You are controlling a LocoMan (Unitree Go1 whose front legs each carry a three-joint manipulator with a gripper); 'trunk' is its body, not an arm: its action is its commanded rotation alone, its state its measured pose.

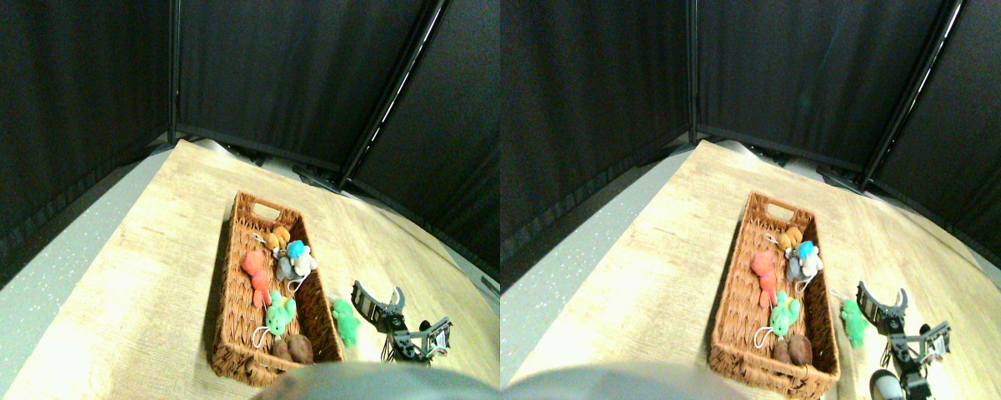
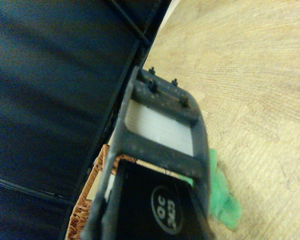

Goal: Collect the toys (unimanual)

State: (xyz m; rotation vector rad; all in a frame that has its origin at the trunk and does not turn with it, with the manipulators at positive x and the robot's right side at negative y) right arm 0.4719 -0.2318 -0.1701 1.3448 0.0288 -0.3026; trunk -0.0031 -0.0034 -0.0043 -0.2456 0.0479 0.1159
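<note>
A long wicker basket (image 1: 237, 250) stands on the wooden floor and holds several toys: an orange one (image 1: 281, 238), a grey one with a blue head (image 1: 297, 260), a red one (image 1: 257, 276), a green one (image 1: 280, 314) and a brown one (image 1: 297, 348). Another green toy (image 1: 347, 322) lies on the floor just outside the basket's right wall. My right gripper (image 1: 378, 289) hovers open a little to the right of this toy, with nothing between its jaws. In the wrist view the green toy (image 2: 223, 196) shows beside the dark jaw frame, with the basket's edge (image 2: 87, 210) near it.
Black curtain panels (image 1: 283, 75) on dark posts close off the back and sides. A grey speckled floor strip (image 1: 42, 292) runs along the left of the wooden surface (image 1: 133, 275).
</note>
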